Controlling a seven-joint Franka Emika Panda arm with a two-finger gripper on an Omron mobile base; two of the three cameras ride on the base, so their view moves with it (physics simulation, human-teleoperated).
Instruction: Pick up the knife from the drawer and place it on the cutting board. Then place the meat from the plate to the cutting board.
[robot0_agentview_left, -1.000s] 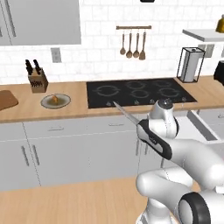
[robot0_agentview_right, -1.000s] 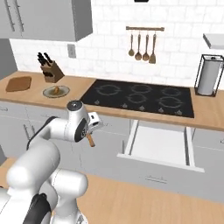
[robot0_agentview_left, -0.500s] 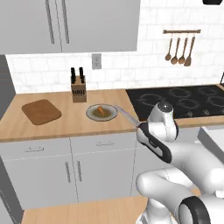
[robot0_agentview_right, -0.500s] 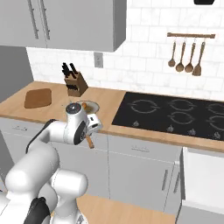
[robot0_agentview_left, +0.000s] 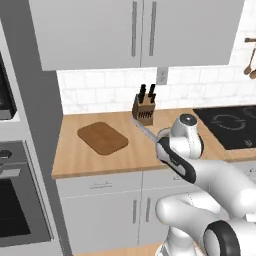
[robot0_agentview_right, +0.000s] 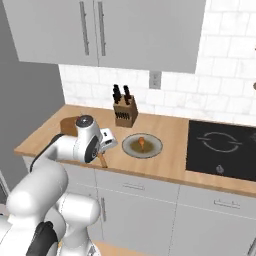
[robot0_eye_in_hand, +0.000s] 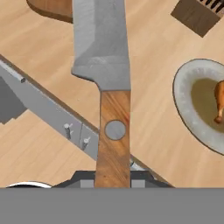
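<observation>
The light wooden counter (robot0_agentview_left: 125, 152) carries the flat dark-brown cutting board (robot0_agentview_left: 102, 137) and the pale round plate (robot0_agentview_right: 142, 145) with orange-brown meat (robot0_agentview_right: 142, 142). The gripper (robot0_eye_in_hand: 113, 177), closed on the wooden-handled, silver-bladed knife (robot0_eye_in_hand: 105, 78), carries it; next, reach left and lower it onto the board.

A long wooden counter (robot0_agentview_right: 170, 167) runs along a wall of white tiles (robot0_agentview_right: 220, 97), over light grey base cabinets (robot0_agentview_left: 125, 212) with slim bar handles, and flat grey wall cupboards (robot0_agentview_left: 135, 30) hang above it. A black hob (robot0_agentview_right: 222, 147) is set into the counter toward its right end, a wooden knife block (robot0_agentview_right: 125, 111) with black handles stands at the back edge by the wall under a small wall socket (robot0_agentview_right: 154, 79), and wooden utensils (robot0_agentview_left: 249, 65) hang on the tiles above the hob. At the counter's left end a tall grey unit (robot0_agentview_left: 30, 150) holds a dark built-in oven (robot0_agentview_left: 15, 200), and the light is even and soft.
</observation>
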